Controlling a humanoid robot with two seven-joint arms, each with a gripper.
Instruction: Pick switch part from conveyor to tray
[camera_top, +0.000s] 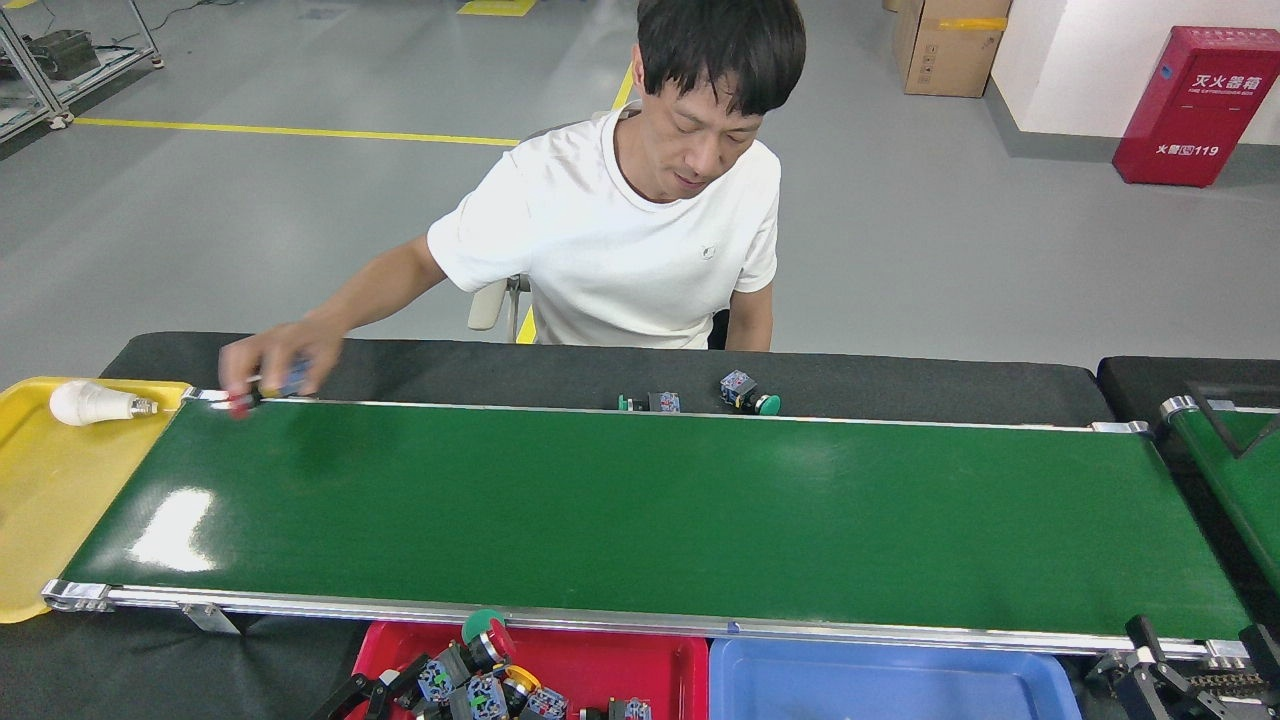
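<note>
Grey factory floor stretches behind a person in a white T-shirt (620, 240) seated at a black-draped desk (900, 380), across which runs the conveyor (640, 510), its glossy dark-green belt bare from rail to rail. Along the near edge sit a red tray (590, 665) and a blue tray (880, 680); a yellow tray (40, 500) at the belt's left end carries a white light bulb (85, 402). The person's hand (265, 360) hovers at the far left corner of the belt, holding what looks like a small red-tipped part, blurred. Two more parts rest on the desk cloth just past the far rail. At the bottom edge the left pincer (455, 680) hangs over the red tray, opened around a switch part (475, 655) with a red cap, just above others already lying there — the placing step, by the look of it. Next it needs to draw back from the tray. The right pincer (1190, 670) sits low at the right corner — its fingers spread open.
</note>
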